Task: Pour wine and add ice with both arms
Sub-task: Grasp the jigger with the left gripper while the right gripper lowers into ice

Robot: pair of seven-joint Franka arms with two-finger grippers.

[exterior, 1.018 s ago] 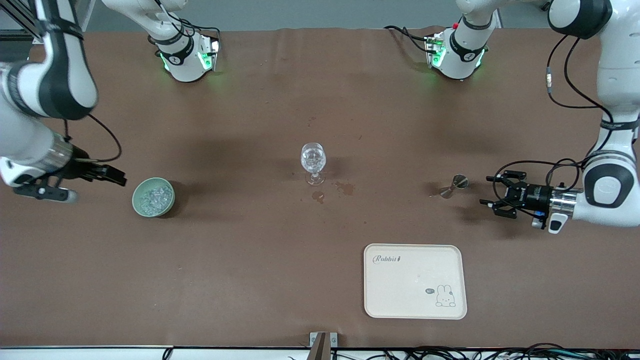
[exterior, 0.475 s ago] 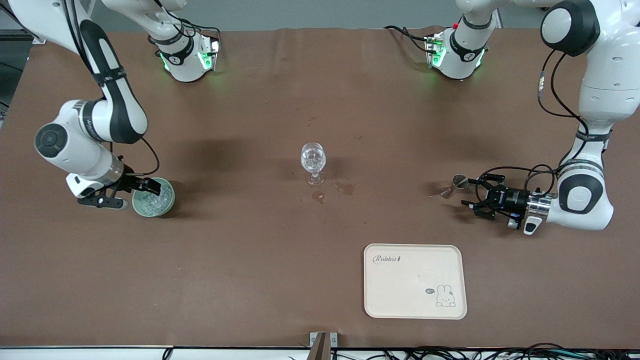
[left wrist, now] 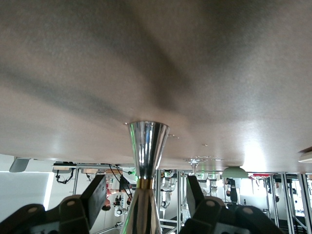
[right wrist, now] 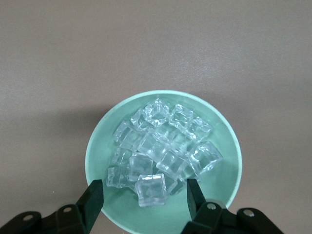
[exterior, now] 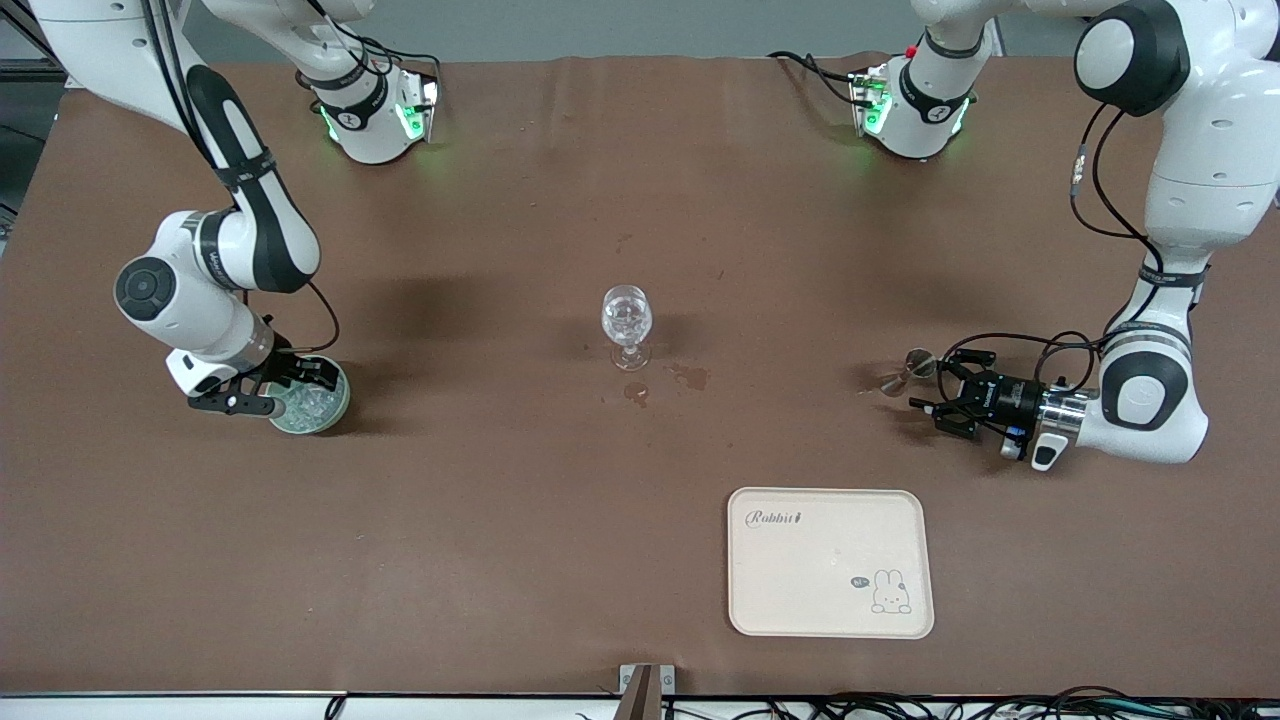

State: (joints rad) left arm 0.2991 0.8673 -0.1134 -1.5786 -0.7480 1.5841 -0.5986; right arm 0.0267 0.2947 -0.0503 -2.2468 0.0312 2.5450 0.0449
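A pale green bowl (exterior: 332,408) of ice (exterior: 312,403) sits toward the right arm's end of the table. My right gripper (exterior: 285,392) hangs open just over it, its fingers (right wrist: 92,197) on either side of one clear ice cube (right wrist: 152,189) among several in the bowl (right wrist: 222,141). A metal jigger (exterior: 915,364) stands toward the left arm's end. My left gripper (exterior: 935,388) is open just short of it: the jigger's narrow waist (left wrist: 145,183) stands just ahead of the fingertips (left wrist: 95,197), not yet between them. A clear stemmed glass (exterior: 626,320) stands mid-table. No wine is in view.
A cream tray (exterior: 830,600) with a rabbit print lies nearer the front camera than the jigger. Two small wet stains (exterior: 688,377) mark the brown cloth beside the glass's foot.
The right arm swung in from the table's end and brought its gripper down over the bowl. The left gripper slid toward the jigger but has not reached it yet. Both sets of fingers narrowed.
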